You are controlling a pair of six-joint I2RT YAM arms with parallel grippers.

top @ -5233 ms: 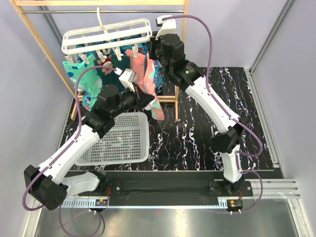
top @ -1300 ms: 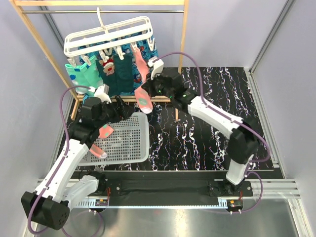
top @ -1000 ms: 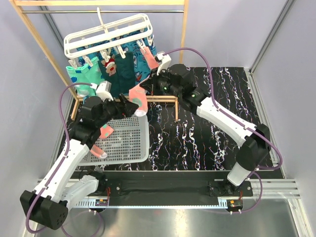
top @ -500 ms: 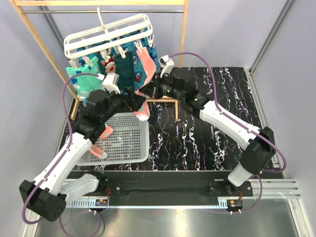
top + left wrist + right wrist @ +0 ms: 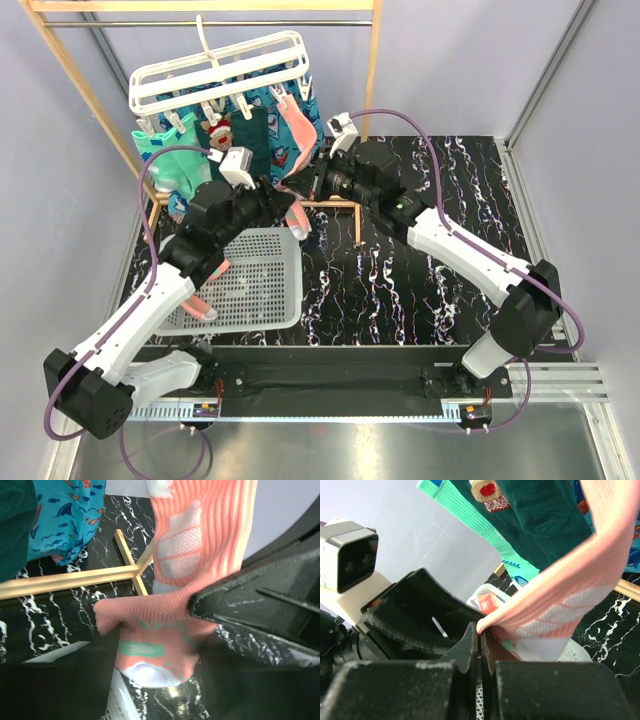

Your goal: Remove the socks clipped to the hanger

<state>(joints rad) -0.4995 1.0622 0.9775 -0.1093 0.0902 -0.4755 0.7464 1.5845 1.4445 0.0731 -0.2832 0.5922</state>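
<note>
My right fingers [image 5: 466, 647] were shut on the pink sock [image 5: 580, 575], which hung clipped to the hanger [image 5: 215, 75] at the upper left of the top view, and my left fingers [image 5: 250, 597] flanked its toe, clamped or not I couldn't tell, so the next move, I judged, called for a sure grip and a pull free.

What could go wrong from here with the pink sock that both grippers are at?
1. The pink sock hangs clipped to the hanger; a hard pull could tilt the hanger or unhook it from the wooden rack.
2. The right gripper pinches only the sock's edge, so it may slip.
3. The left gripper stands close by, its jaws around the sock's foot; the two grippers might collide.
</note>
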